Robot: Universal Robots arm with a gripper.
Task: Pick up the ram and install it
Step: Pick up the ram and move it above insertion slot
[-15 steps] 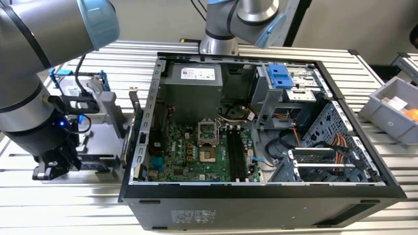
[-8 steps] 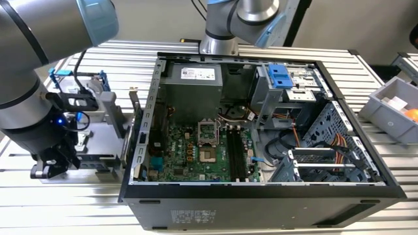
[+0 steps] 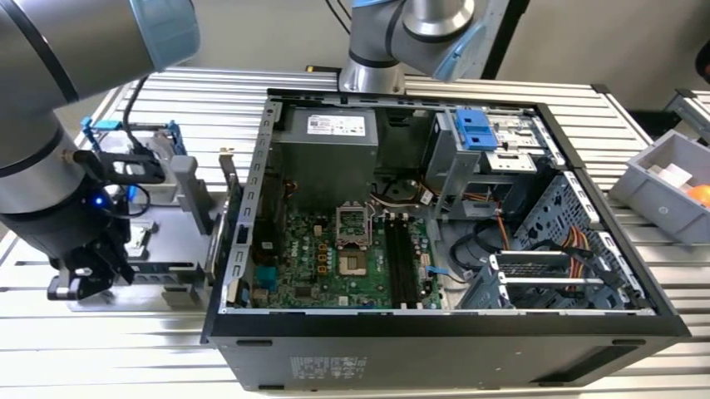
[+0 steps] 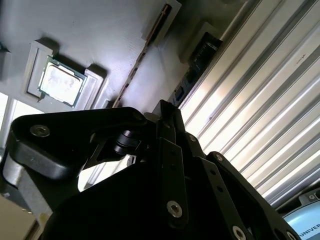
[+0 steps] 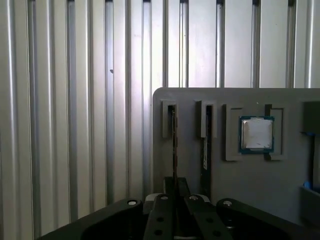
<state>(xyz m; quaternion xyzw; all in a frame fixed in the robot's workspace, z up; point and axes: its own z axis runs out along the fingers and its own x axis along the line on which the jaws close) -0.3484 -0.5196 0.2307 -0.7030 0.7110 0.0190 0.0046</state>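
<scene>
The ram (image 5: 174,142) is a thin stick seen edge-on, standing in a slot of the grey parts tray (image 5: 190,100). In the second wrist view the ram (image 4: 142,60) runs right into my fingertips. A second stick (image 5: 205,145) stands in the neighbouring slot. My gripper (image 5: 175,181) is closed on the near end of the first stick, its fingers holding it between them. In the exterior view the gripper (image 3: 83,278) hangs at the tray's (image 3: 155,220) near left corner. The motherboard's black memory slots (image 3: 401,262) lie inside the open computer case.
A square silver processor chip (image 5: 256,134) sits in a tray pocket beside the sticks. A blue-handled drive frame (image 3: 122,158) stands at the tray's far end. The open case (image 3: 444,249) fills the table's middle. A grey bin (image 3: 671,187) stands at the exterior view's right.
</scene>
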